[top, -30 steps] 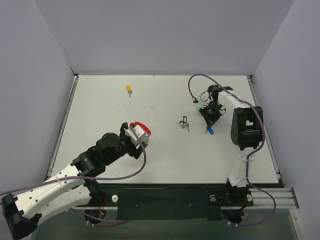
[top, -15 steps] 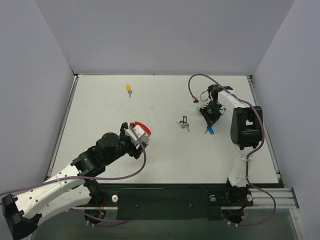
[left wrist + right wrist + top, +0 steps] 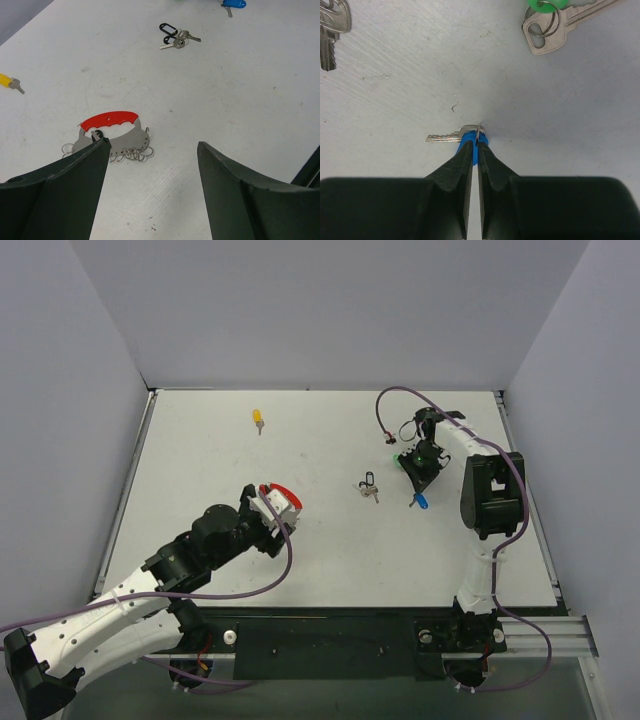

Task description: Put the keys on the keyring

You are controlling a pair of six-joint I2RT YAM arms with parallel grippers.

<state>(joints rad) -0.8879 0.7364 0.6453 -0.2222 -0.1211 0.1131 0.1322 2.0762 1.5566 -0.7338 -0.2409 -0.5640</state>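
**Step in hand, by judgement:** pick-up of one of the keys, with no coloured key seen on the keyring so far.

**Grips:**
- At the right pincer: jaws closed to a hairline slit, tips at the thin ring of the blue key. Lifted or resting on the counter: not possible to tell.
- At the left pincer: jaws wide apart, nothing held, hovering just at 6 o'clock of the keyring.

**Location, top view:**
- Blue key at 3 o'clock of the counter's middle, keyring at 9 o'clock of it, the two well apart.
- Green key near the blue one, at 1 o'clock in the right wrist view.
- Black-tagged bunch between blue key and keyring.
- Yellow key far off at 11 o'clock.

**Orientation:**
- Right wrist view: long axis of the blue key along the 9-to-3 line, blade toward 9 o'clock, head toward 3, crosswise to the fingers.
- Left wrist view: keyring lying flat, long axis near 9-to-3, red arc on the 12 o'clock side, small rings at 6 o'clock.

**Next move, by judgement:** let go of the blue key, then take hold of the keyring with the left pincer. Only the very tips at a thin ring, so slip or swivel likely if hurried.
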